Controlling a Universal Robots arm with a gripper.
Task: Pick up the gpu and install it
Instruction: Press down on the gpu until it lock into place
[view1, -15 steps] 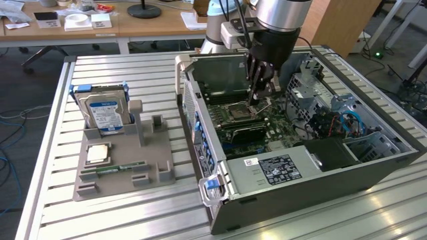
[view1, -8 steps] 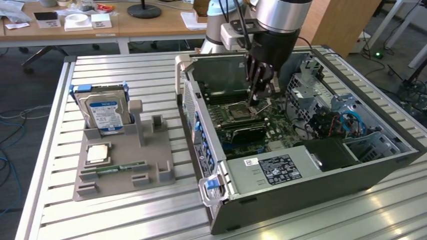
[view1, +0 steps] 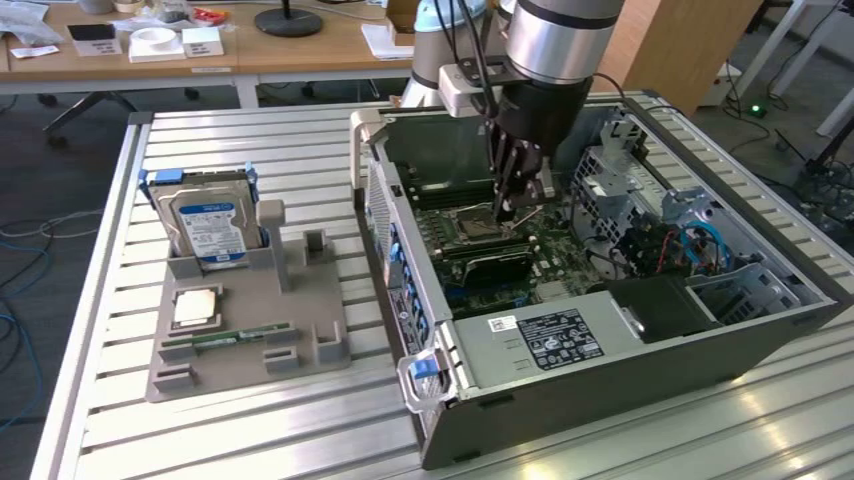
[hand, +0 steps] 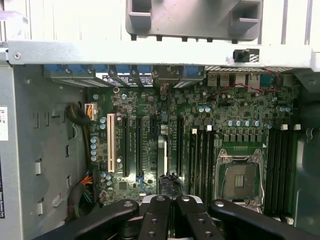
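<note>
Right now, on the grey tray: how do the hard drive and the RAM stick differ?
Pose: the hard drive stands upright in its cradle; the RAM stick stands on its long edge.
Look: the hard drive is silver with a blue label; the RAM stick is green.
Size: the hard drive is wide and thick; the RAM stick is a narrow strip.
Shared: both sit on the grey tray, outside the computer case.
</note>
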